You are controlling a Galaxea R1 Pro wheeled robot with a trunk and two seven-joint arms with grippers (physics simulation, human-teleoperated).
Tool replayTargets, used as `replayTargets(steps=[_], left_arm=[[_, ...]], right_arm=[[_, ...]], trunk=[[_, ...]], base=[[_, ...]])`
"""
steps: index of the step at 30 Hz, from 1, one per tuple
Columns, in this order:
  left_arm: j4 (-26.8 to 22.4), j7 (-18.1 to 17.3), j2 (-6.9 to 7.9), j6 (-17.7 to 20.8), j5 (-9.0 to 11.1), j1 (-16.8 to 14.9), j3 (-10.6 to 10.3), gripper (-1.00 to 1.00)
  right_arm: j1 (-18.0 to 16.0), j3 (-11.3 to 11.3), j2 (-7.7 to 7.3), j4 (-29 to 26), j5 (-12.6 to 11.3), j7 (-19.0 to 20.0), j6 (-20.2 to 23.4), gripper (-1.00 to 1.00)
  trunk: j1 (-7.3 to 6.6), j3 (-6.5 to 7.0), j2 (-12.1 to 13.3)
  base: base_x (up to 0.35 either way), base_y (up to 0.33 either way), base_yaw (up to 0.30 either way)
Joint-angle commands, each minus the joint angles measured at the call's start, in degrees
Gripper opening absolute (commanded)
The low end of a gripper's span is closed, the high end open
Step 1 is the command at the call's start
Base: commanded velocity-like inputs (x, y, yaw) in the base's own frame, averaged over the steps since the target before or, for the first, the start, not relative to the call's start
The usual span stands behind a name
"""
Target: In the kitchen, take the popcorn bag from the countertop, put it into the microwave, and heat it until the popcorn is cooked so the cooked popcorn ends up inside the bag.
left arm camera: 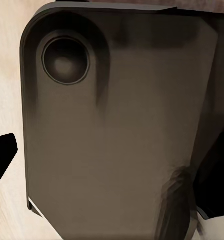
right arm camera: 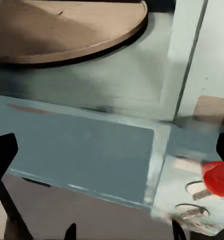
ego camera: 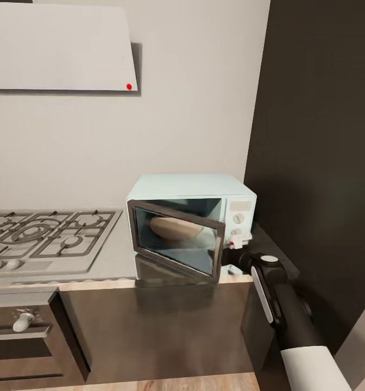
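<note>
Fingers of the right gripper [ego camera: 230, 251] sit at the free edge of the microwave's [ego camera: 193, 190] half-open door [ego camera: 177, 239], just below the control panel with its round knobs [ego camera: 238, 218]; the head view leaves it unclear whether they are spread or pinched. In the right wrist view, dark fingertips [right arm camera: 3, 155] show at opposite edges of the picture, well apart, with the door's glass and the cavity floor straight ahead of them.

Beyond the fingers, inside the cavity, a tan-brown rounded shape [ego camera: 176, 228] rests on the floor; the door glass blurs it too much to say whether it is the popcorn bag. The pale mint-blue oven stands on the grey table [ego camera: 117, 255], against the white wall and beside a dark panel [ego camera: 318, 136] on the arm's outer side.

Farther off, across the microwave from the fingers, the steel gas hob [ego camera: 46, 236] lies flush in the table, with a white hood [ego camera: 60, 49] above it.

The left wrist view shows a dark fingertip [left arm camera: 3, 155] near a brown rounded panel [left arm camera: 117, 135]; that gripper's state cannot be told.
</note>
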Motion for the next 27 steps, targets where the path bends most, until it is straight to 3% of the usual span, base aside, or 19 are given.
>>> replayTargets(steps=[1, 5, 17, 27], left_arm=[[-0.1, -0.1, -0.01, -0.1, 0.4, 0.0, 0.1, 1.0], [-0.1, -0.2, -0.01, -0.1, 0.4, 0.0, 0.1, 1.0], [0.0, -0.1, -0.01, -2.9, 0.4, 0.0, 0.1, 1.0], [0.0, -0.1, 0.02, -3.0, 0.4, 0.0, 0.1, 1.0]], right_arm=[[0.0, 1.0, 0.03, -0.1, 0.6, 1.1, 0.3, 1.0], [0.0, 2.0, -0.01, -0.3, 0.3, 1.9, 1.4, 1.0], [0.0, 2.1, -0.05, -0.7, 0.4, 2.0, 1.8, 1.0], [0.0, 2.2, 0.5, -0.5, 0.1, 2.0, 1.9, 1.0]], trunk=[[0.0, -0.05, 0.0], [0.0, -0.05, 0.0], [0.0, -0.05, 0.0], [0.0, -0.05, 0.0]], base=[[0.0, 0.0, 0.0], [0.0, 0.0, 0.0], [-0.021, 0.0, 0.0], [-0.239, 0.129, 0.0]])
